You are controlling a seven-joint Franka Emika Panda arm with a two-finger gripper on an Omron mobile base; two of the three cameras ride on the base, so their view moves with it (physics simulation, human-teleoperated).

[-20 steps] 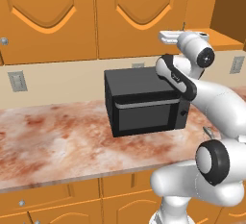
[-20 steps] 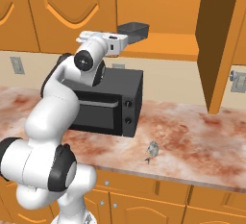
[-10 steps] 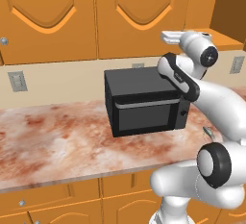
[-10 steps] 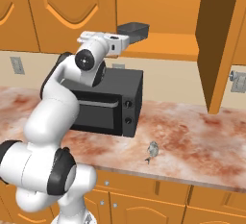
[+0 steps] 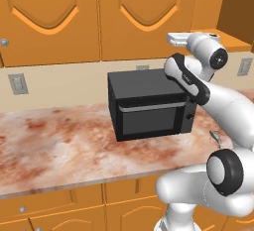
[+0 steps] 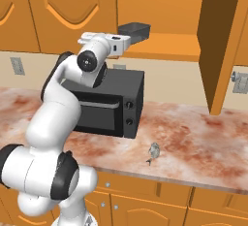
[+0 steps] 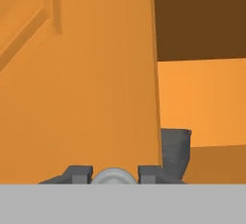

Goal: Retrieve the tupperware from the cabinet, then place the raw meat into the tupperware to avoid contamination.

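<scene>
Left base view: the gripper (image 5: 175, 37) sits upper right, against the cabinet (image 5: 134, 17).

Right base view: the tupperware (image 6: 134, 28) rests top centre on the open shelf.

Hand view: the jaws are clenched on the door knob (image 7: 113, 176) at the bottom edge. A skewed pull could slip off this small round knob.

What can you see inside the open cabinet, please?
The grey tupperware sits at the left end of the open cabinet's shelf, beside the gripper. What the tupperware holds is not visible.
</scene>
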